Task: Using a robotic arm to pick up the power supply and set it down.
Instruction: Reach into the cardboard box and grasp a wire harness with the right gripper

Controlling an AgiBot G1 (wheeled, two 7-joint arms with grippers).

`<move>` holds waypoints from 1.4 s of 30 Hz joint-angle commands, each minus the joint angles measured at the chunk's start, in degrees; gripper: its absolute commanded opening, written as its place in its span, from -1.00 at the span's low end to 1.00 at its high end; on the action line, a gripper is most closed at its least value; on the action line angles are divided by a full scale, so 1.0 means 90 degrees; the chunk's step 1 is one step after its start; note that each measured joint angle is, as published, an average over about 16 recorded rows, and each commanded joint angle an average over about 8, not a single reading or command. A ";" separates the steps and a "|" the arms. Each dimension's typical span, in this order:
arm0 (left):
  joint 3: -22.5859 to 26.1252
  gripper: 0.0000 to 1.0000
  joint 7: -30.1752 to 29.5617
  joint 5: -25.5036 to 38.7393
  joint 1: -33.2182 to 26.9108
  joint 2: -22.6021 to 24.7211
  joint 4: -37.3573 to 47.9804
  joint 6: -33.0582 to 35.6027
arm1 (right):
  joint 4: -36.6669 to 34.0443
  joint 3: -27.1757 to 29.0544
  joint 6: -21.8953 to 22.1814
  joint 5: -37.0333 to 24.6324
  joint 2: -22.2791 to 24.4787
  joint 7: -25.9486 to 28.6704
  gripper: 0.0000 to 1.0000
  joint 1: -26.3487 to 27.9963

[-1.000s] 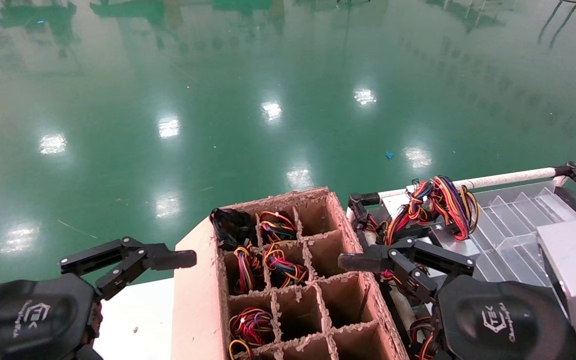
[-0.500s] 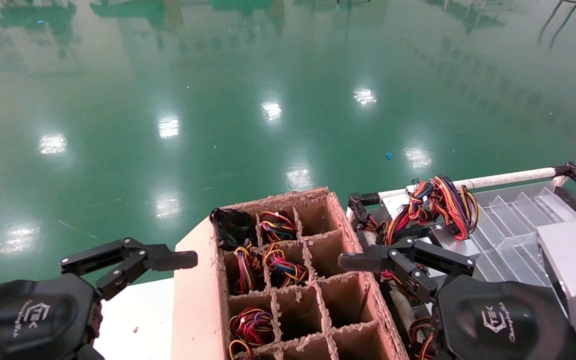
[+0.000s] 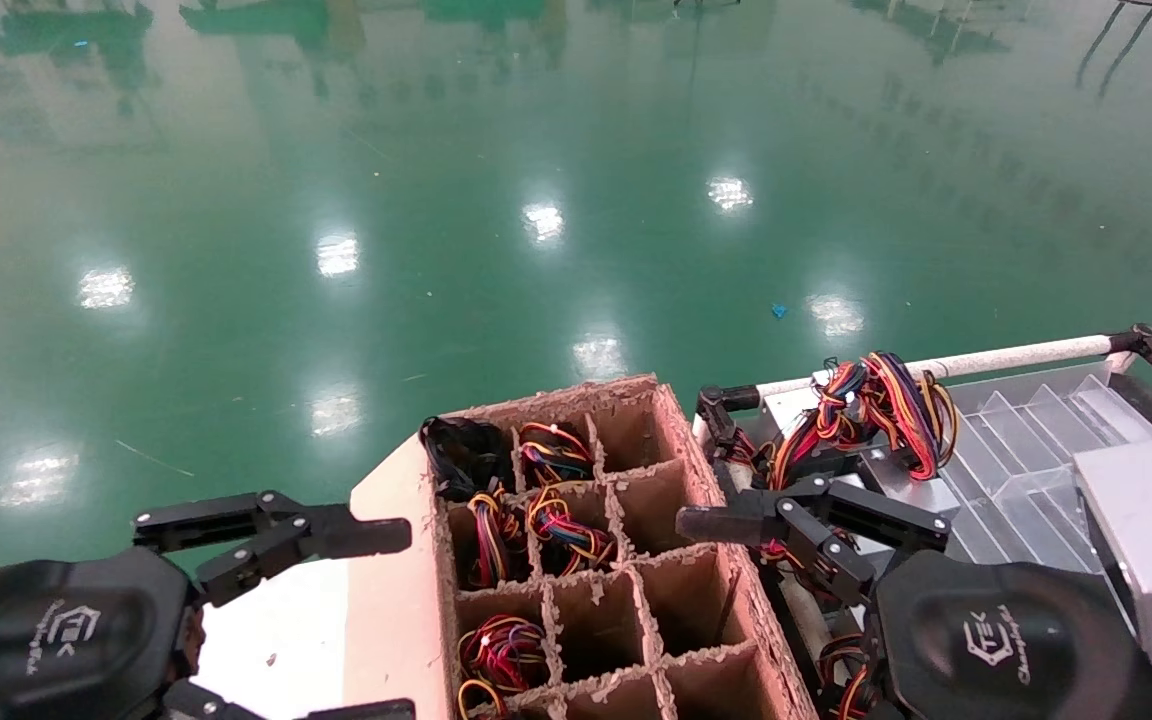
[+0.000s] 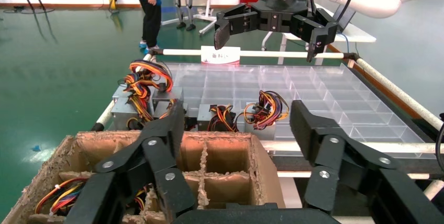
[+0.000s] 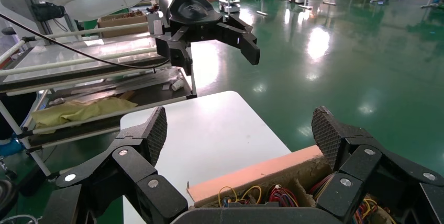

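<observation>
Since both black two-fingered grippers hang with their fingers spread and nothing between them, the step in hand looks to be the reach for a pickup, and it is best done by the right gripper (image 3: 736, 530), which hovers over the seam between the brown cardboard divider box (image 3: 596, 560) and the clear plastic compartment tray (image 3: 1026, 450) on the white-railed cart (image 3: 1016, 355). The nearest silver-grey metal power supply (image 3: 896, 470) with its looped bundle of red, yellow, orange and black wires (image 3: 876, 410) lies at the tray's far-left corner, just beyond that gripper; others sit along the same edge of the tray (image 4: 220, 116). I would judge it wise to swing right, come down with the fingers astride the metal casing rather than the wires, which would slip and snag, and close only once both pads face flat metal. The cardboard wall stands close, so the descent should stay clear of its frayed rim. The left gripper (image 3: 276, 535) waits over the white table (image 3: 266, 640) at the box's left side, well short of its far corner. Several cells of the box hold coloured wire bundles (image 3: 556, 525). Around all this spreads a glossy green floor (image 3: 536, 150) mirroring ceiling lights; the left wrist view shows a person (image 4: 149, 4) standing far off, and the right wrist view shows shelving (image 5: 78, 82) beyond the table.
</observation>
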 commanded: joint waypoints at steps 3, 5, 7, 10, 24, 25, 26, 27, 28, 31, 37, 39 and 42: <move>0.0000 -1.00 0.0000 0.0000 0.0000 0.0000 0.0000 0.0000 | -0.0074 -0.0073 0.0060 -0.0163 -0.0074 -0.0015 1.00 0.0063; 0.0000 -1.00 0.0000 0.0000 0.0000 0.0000 0.0001 0.0000 | -0.0216 -0.0195 0.0107 -0.0389 -0.0226 -0.0027 1.00 0.0207; 0.0001 -1.00 0.0001 0.0000 -0.0001 0.0000 0.0001 0.0000 | -0.0421 -0.0352 0.0129 -0.0664 -0.0429 -0.0043 1.00 0.0421; 0.0001 -1.00 0.0001 0.0000 -0.0001 0.0000 0.0001 0.0001 | -0.0813 -0.0608 0.0092 -0.1072 -0.0783 -0.0089 1.00 0.0806; 0.0002 -0.76 0.0001 -0.0001 -0.0001 0.0000 0.0002 0.0000 | -0.3440 -0.1639 -0.0112 -0.2887 -0.2289 -0.1047 1.00 0.2521; 0.0002 -0.68 0.0001 -0.0001 -0.0001 0.0000 0.0002 0.0000 | -0.3626 -0.1695 -0.0113 -0.2987 -0.2369 -0.1132 1.00 0.2609; 0.0002 -0.58 0.0001 -0.0001 -0.0001 0.0000 0.0002 0.0000 | -0.3816 -0.1749 -0.0112 -0.3085 -0.2448 -0.1221 1.00 0.2696; 0.0002 -0.47 0.0001 -0.0001 -0.0001 0.0000 0.0002 0.0000 | -0.3997 -0.1798 -0.0108 -0.3171 -0.2524 -0.1308 1.00 0.2775; 0.0002 -0.36 0.0001 -0.0001 -0.0001 0.0000 0.0002 0.0000 | -0.4177 -0.1841 -0.0106 -0.3247 -0.2600 -0.1395 0.94 0.2850; 0.0003 0.18 0.0002 -0.0002 -0.0002 0.0000 0.0002 0.0000 | -0.4693 -0.1962 -0.0070 -0.3464 -0.2827 -0.1673 0.43 0.3070; 0.0003 0.99 0.0002 -0.0002 -0.0002 -0.0001 0.0002 0.0000 | -0.5557 -0.2186 0.0244 -0.3895 -0.3308 -0.2285 -0.83 0.3454; 0.0003 1.00 0.0002 -0.0002 -0.0002 -0.0001 0.0002 0.0000 | -0.5792 -0.2251 0.0389 -0.4024 -0.3459 -0.2481 -0.94 0.3557; 0.0004 1.00 0.0002 -0.0002 -0.0002 -0.0001 0.0002 0.0000 | -0.6108 -0.2311 0.0539 -0.4139 -0.3663 -0.2728 -1.00 0.3666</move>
